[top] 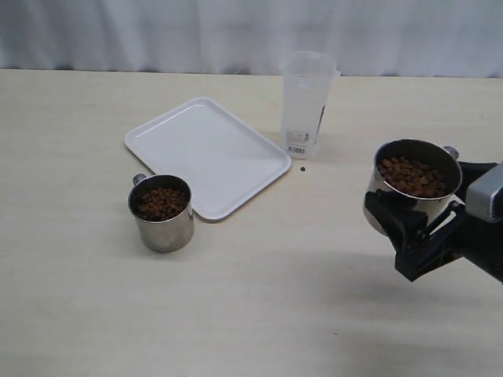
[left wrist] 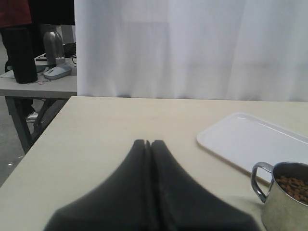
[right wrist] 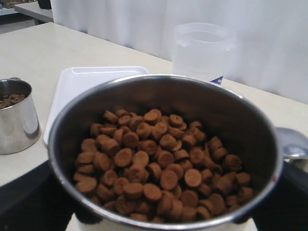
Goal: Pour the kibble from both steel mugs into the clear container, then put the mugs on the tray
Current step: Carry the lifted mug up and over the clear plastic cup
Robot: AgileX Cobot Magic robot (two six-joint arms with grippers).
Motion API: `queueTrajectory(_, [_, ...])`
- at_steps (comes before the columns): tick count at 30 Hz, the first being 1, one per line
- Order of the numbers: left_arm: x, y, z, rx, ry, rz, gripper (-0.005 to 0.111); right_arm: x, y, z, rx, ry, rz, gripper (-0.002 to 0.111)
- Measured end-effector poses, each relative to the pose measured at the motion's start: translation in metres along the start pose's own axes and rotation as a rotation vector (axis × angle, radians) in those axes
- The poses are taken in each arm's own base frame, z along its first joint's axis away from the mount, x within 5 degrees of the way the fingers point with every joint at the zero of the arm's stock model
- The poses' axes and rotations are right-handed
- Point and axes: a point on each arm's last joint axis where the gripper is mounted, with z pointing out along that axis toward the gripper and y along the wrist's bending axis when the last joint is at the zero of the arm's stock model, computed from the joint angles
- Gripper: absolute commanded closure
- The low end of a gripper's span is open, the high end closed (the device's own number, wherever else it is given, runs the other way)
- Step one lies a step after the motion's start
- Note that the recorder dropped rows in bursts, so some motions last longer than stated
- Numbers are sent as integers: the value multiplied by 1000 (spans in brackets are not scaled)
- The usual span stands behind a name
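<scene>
Only the exterior view takes in everything at once: two steel mugs, one tray, one clear container and one loose pellet on the bench just beside the container's base. The tray lies toward the far edge, and the container stands upright by its right corner. The standing mug sits just beside the tray's near-left side. Toward the right edge, the right fingers clamp the lifted mug clear of the bench. The right wrist view alone shows that mug's kibble up close, too many pellets to count. The left fingers, pressed together and empty, appear only in the left wrist view, while a side table shows in both wrist views.
</scene>
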Motion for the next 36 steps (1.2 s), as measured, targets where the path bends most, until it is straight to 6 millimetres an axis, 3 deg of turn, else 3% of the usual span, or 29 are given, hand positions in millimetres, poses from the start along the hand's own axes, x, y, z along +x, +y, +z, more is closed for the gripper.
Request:
queueTrajectory(8, [0,0,0,0,0,0,107,1,2,1,-31,28,24,104])
queueTrajectory(15, [0,0,0,0,0,0,107,-12,-2,16,-124,170,24,104])
queueTrajectory(29, [0,0,0,0,0,0,107,-27,-23,27,-36,344,49,104])
queueTrajectory(36, [0,0,0,0,0,0,107,-32,-29,29,12,341,40,104])
